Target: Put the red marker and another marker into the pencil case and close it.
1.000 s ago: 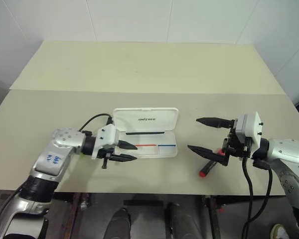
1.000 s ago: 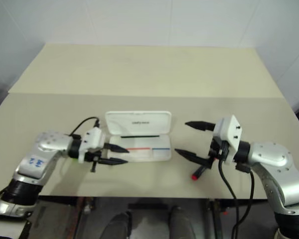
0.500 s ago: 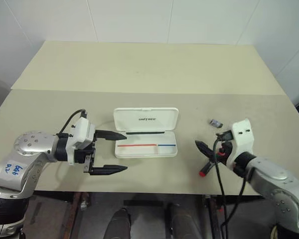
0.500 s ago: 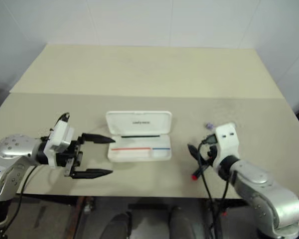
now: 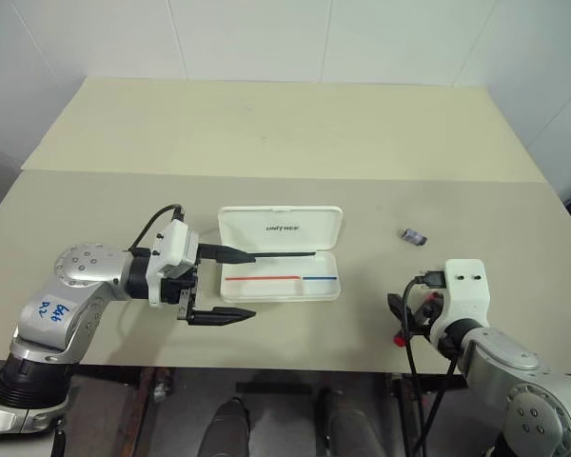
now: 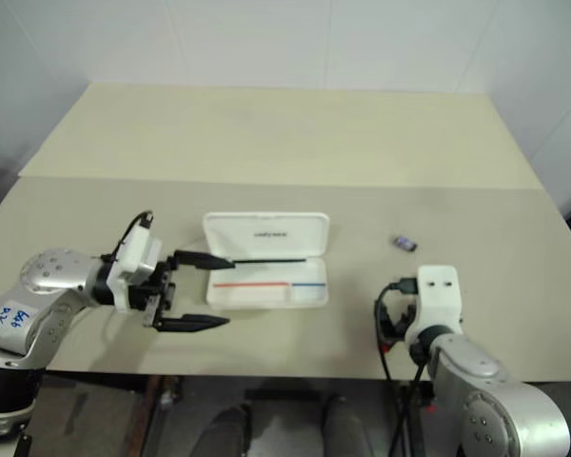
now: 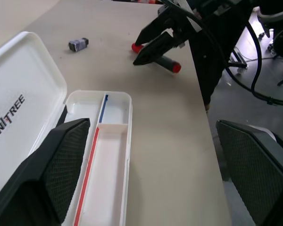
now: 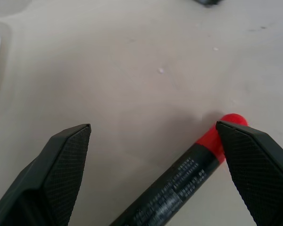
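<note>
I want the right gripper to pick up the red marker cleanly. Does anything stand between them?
Nothing visible does. The right gripper is open just above the red marker, which lies on bare table between its fingers.

Glossy white plastic pencil case (image 5: pixel 280 253) on matt beige table (image 5: pixel 266 133).
</note>
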Tool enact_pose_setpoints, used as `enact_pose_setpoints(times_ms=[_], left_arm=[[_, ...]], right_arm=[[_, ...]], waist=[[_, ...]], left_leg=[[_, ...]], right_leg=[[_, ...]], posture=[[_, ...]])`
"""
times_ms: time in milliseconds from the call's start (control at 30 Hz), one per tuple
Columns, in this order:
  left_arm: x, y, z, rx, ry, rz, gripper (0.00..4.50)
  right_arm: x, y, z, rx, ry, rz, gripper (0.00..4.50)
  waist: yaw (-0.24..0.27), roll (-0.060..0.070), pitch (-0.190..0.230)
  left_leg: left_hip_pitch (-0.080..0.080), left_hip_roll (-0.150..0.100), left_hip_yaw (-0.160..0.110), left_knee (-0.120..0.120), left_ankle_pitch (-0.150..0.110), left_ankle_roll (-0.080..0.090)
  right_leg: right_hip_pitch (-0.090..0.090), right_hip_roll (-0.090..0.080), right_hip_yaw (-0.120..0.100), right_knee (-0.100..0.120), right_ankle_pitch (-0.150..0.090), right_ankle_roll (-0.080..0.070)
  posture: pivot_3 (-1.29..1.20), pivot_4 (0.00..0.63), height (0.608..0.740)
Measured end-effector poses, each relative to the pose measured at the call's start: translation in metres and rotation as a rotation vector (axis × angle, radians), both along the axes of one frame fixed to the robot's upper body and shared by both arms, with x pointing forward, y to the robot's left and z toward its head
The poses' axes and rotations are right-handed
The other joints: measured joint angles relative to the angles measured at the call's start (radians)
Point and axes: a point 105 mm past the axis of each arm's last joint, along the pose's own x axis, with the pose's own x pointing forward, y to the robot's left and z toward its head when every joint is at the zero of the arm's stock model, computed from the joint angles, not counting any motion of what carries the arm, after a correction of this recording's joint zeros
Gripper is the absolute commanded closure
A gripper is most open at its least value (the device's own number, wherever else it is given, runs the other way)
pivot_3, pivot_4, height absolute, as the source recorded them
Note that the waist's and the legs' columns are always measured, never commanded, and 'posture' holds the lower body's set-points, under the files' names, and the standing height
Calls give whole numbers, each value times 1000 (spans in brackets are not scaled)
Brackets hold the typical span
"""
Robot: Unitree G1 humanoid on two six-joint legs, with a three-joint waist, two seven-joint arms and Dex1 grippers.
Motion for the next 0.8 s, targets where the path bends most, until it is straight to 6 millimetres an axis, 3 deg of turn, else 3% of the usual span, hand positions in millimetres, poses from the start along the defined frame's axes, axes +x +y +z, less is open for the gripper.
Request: enact_pose_setpoints(times_ms=[367,700,800], left_arm=[[3,-4,-2,-12,-2,-20,12],[2,-7,-5,-18,4,-37,12],[3,-7,-7,-25,12,-39,12]], right_arm=[[4,6,15,15,-76,-11,0],[-1,-26,21,-104,-77,-101,0],[-9,-37,13,-118,-37,-140,0]], waist=[[-1,0,0],[0,0,0],[0,0,0]], left_leg=[[-1,0,0,-1,0,0],[-1,0,0,-1,0,0],[-1,0,0,-2,0,0]], right_leg=[[0,0,0,-1,0,0],[0,0,0,-2,0,0],[-1,0,0,-2,0,0]], posture=[[0,150,740],[0,150,740],[0,150,740]])
